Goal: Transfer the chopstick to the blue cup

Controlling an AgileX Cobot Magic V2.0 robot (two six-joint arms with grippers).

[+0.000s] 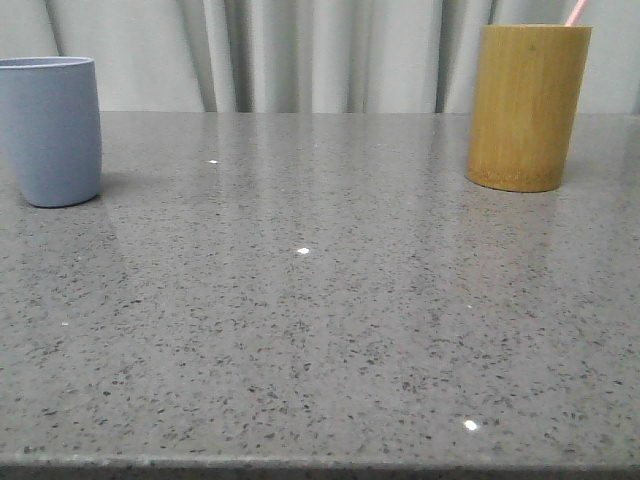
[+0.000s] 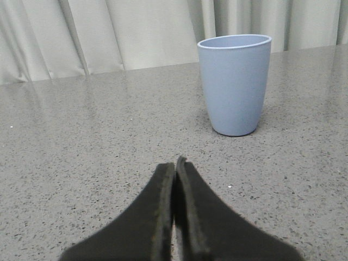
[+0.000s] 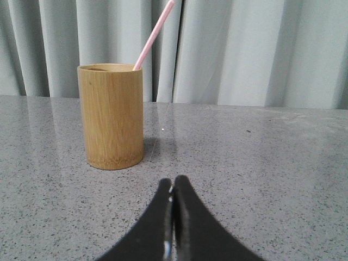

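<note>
Pink and thin, the straight chopstick (image 3: 154,35) stands inside the tall tan bamboo cup (image 3: 111,116). Its top end pokes out over the rim and leans away to one side. We see its tip again in the front view (image 1: 575,12), above the same bamboo cup (image 1: 527,105), at the far right of the grey speckled stone surface (image 1: 320,330).

Our right gripper (image 3: 173,187) faces this cup. Its black fingers (image 3: 187,217) are pressed together with nothing between them. The bamboo cup stands ahead of them and off to one side, well apart from the tips. So we think the right arm is the nearer one for the pick.

The stick runs mostly up and down, with a slant. We judge that the fingers must spread first, then come in high, above the rim, and close on the bare top part of the stick. Then the lift should follow the stick's lean, so it slides out and does not tip the cup.

The pale grey-blue plastic cup (image 1: 50,130) stands at the far left of the surface, well apart from the bamboo cup. Our left gripper (image 2: 175,166) points toward it (image 2: 235,84). Its fingers (image 2: 157,212) are also pressed together and hold nothing. We cannot see inside the blue cup from here.

The stick has not been picked up yet, so the whole job is still ahead.
</note>
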